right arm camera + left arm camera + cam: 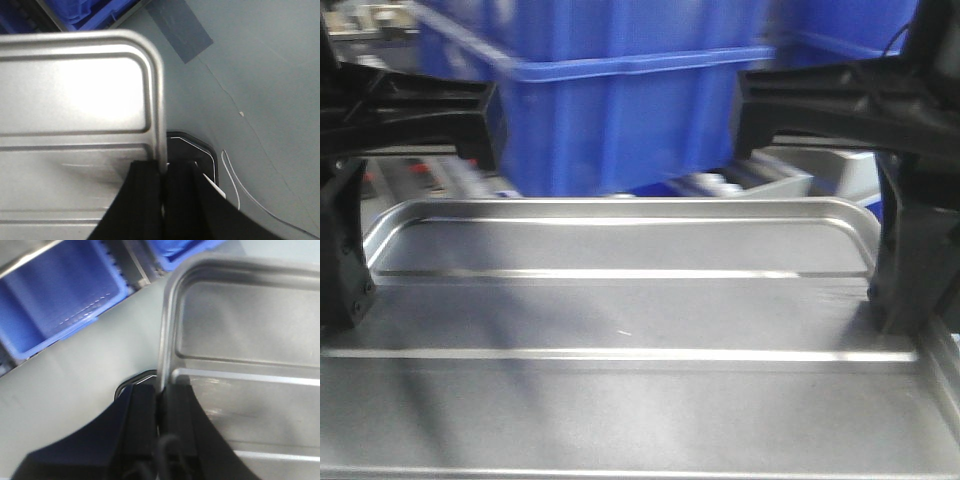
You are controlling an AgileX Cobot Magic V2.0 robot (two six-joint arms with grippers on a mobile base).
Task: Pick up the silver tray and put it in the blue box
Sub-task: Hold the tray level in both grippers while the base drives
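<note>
Left tool (160, 396) and right tool (165, 167) pinch the silver tray (620, 320) by its end rims; hold it level in front of the blue boxes

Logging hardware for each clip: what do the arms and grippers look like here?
The left gripper and right gripper are matte black, with flat, blocky fingers that widen toward the body. A black cable shows by the right one. No markings are visible.
</note>
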